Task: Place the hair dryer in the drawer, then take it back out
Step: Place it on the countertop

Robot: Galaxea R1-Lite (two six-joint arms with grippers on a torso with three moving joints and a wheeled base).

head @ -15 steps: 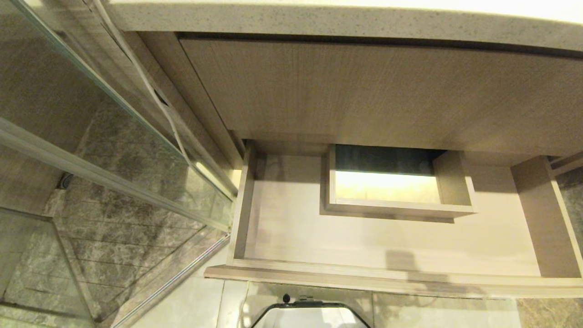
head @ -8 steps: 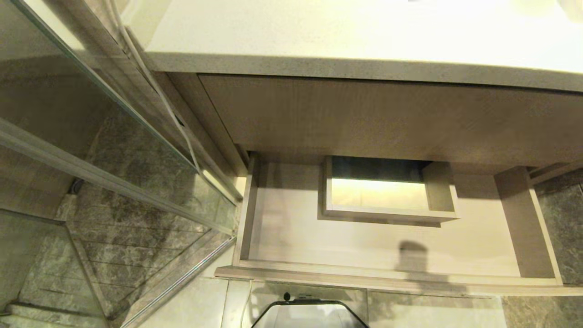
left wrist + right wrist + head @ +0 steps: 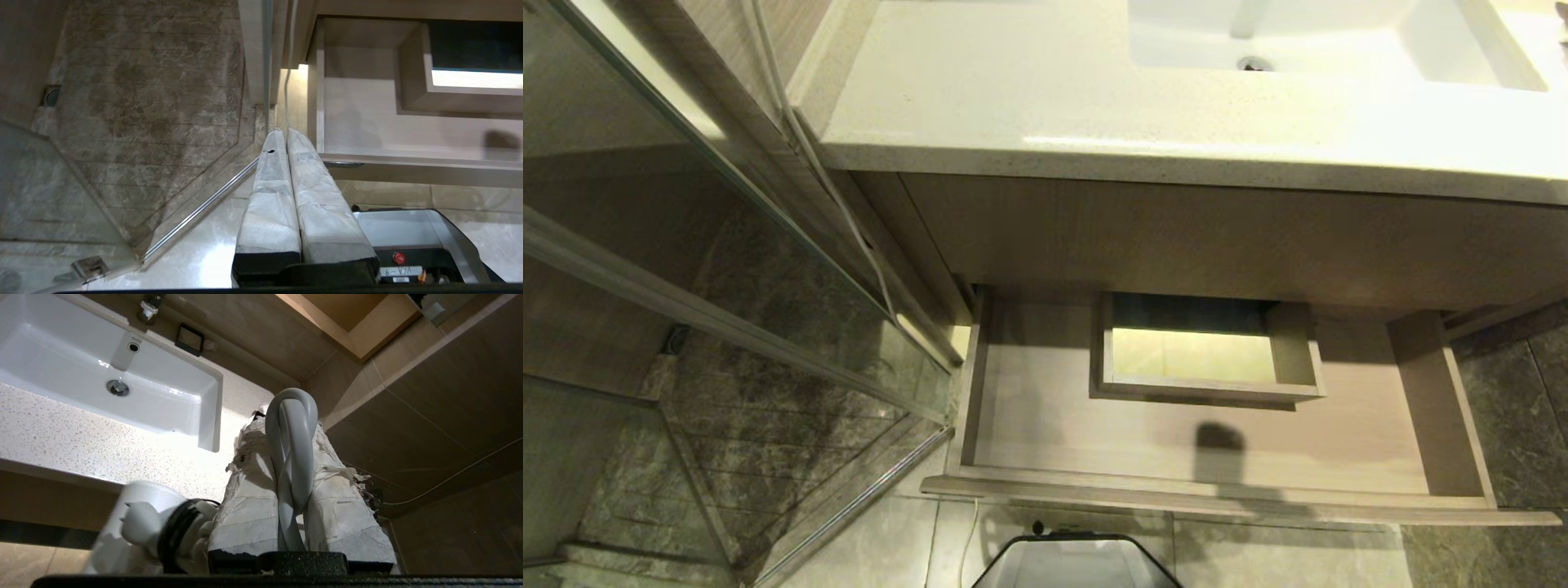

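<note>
Right hand (image 3: pixel 291 428) clamps one hair dryer (image 3: pixel 155 526) cord; one drawer (image 3: pixel 1217 490) open

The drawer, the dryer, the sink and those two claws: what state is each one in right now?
drawer: pulled open, nothing inside.
hair dryer: out of the drawer, hanging by its cord.
cord: looped, pinched in the right claw.
left claw: shut, holding nothing.
sink: no water visible.
</note>
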